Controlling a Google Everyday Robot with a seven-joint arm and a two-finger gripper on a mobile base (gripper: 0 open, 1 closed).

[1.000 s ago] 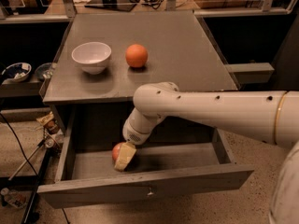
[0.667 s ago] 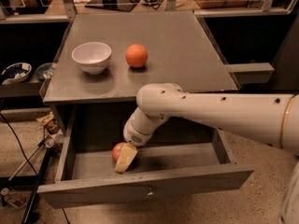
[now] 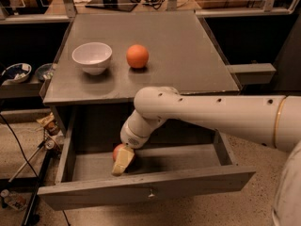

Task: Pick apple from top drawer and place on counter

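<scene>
Inside the top drawer [image 3: 146,186] the gripper [image 3: 120,158] touches a small red apple [image 3: 117,150]; fingers' hold cannot be told.

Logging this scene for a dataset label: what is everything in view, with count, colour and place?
top drawer: one, grey, pulled open
apple: one, red, in the drawer's left part, partly behind the gripper
counter: one, grey, above the drawer
bowl: one, white, counter left
orange fruit: one, orange, right of bowl
arm: one, white, reaching in from right
gripper: one, tan, at the apple in the drawer
</scene>
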